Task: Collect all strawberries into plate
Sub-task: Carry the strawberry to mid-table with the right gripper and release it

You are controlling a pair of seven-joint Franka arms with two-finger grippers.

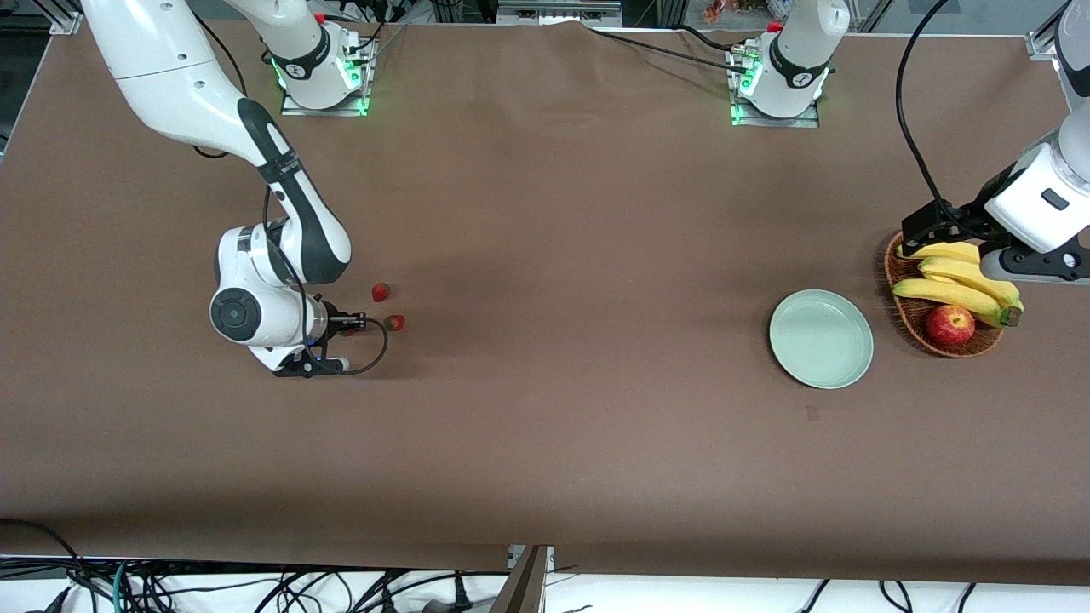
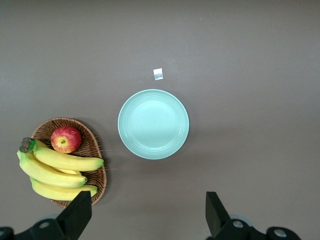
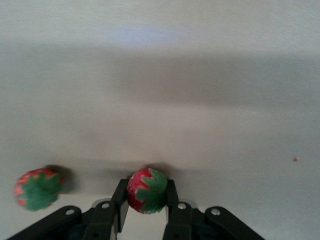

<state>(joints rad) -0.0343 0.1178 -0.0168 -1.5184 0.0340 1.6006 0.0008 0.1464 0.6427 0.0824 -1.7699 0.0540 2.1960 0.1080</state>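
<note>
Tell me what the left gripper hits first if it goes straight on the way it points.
Most likely the plate: the open left gripper points down at it, with nothing between its fingers. Depth is unclear, so it might clip the basket's rim.

Matt brown cloth table (image 1: 545, 426), glossy smooth plate (image 1: 821, 339) — woven wicker basket (image 1: 907, 319)

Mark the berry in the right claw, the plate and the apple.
strawberry in the right claw (image 3: 147, 191), right wrist view, on its red and green body between the fingers.
plate (image 1: 821, 338), front view, on its bare middle.
apple (image 1: 950, 324), front view, on its red skin.
</note>
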